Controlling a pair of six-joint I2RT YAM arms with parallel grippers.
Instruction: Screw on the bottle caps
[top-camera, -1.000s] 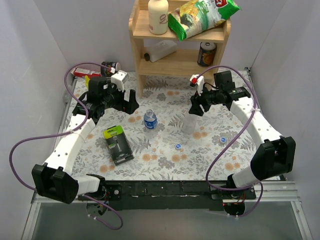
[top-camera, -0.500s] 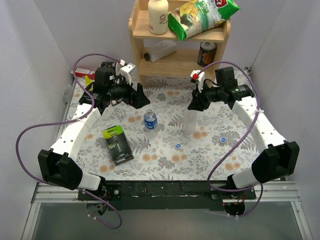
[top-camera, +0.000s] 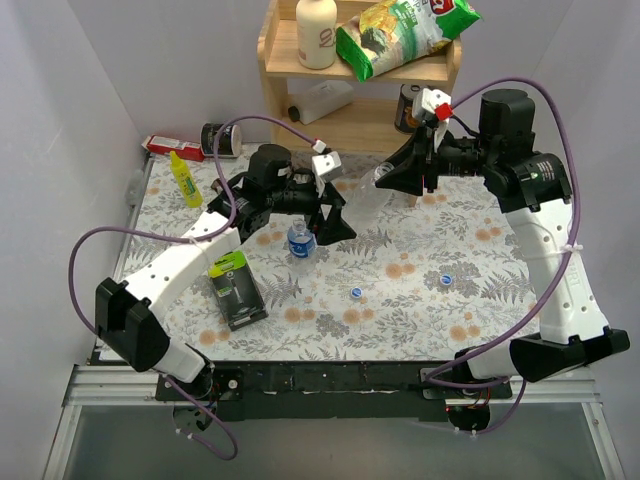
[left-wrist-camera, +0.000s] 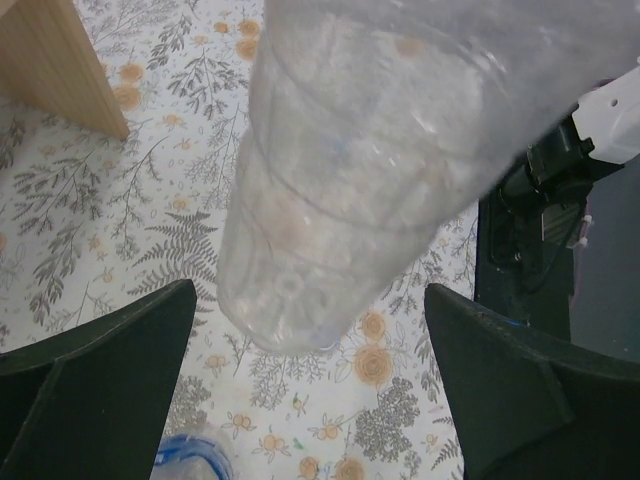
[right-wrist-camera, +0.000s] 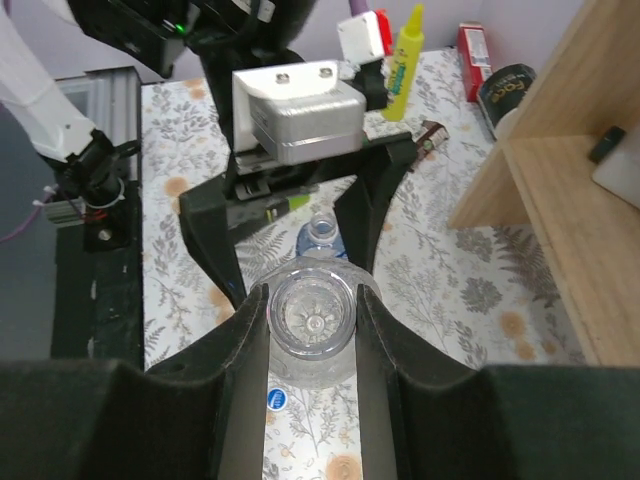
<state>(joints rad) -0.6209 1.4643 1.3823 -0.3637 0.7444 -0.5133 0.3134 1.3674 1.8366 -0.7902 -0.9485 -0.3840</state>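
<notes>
While the right gripper (right-wrist-camera: 313, 300) clamps the clear, ribbed, label-less bottle (right-wrist-camera: 314, 318) aloft and tilted, the left gripper (left-wrist-camera: 310, 330) gapes wide either side of its base, and below on the floral mat (top-camera: 470, 240) the blue-labelled bottle (top-camera: 301, 240) stands near two round blue caps (top-camera: 356, 292).

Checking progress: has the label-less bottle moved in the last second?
Yes. The label-less bottle has gone up and back toward the wooden shelf, away from the blue cap it stood near, and now lies tilted in the right gripper.
</notes>
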